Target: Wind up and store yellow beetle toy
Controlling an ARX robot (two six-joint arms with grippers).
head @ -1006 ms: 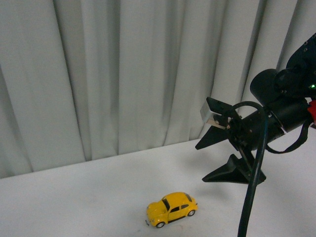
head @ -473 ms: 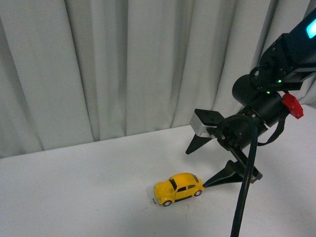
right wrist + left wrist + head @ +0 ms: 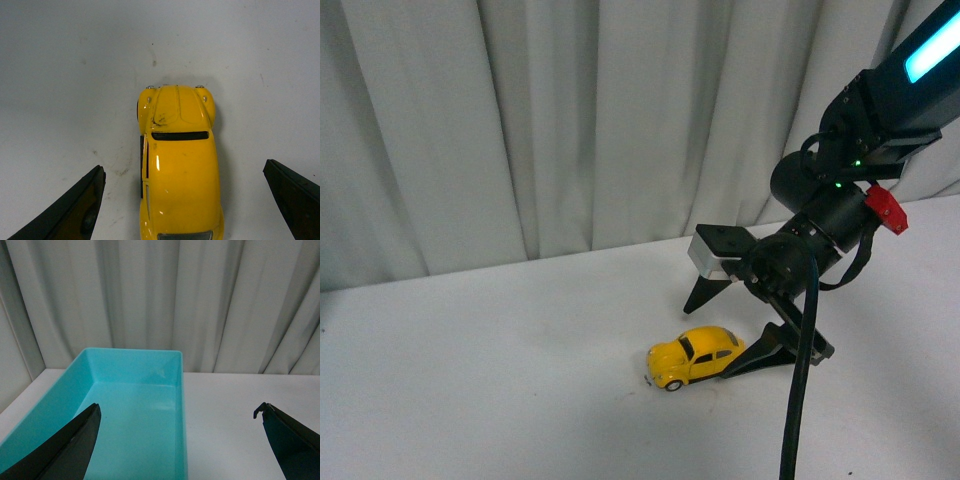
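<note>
front view: the small yellow beetle-shaped toy car (image 3: 695,357) is sitting on the white tabletop (image 3: 500,380), with the black right gripper (image 3: 704,343) flanking its rear end, jaws spread wide.

left wrist view: the black left gripper (image 3: 176,411) is gaping wide and empty above an open teal plastic bin (image 3: 135,365).

right wrist view: the car is lying between the fingers, untouched. it is looking light, rigid and probably slick, so pinching the flatter door sides is seeming safest.

Yellow beetle toy (image 3: 180,170) seen from above on pale table (image 3: 60,75) — centred between the widely spread black fingers of the right gripper (image 3: 184,165), touched by neither — dark scuff on hood.
</note>
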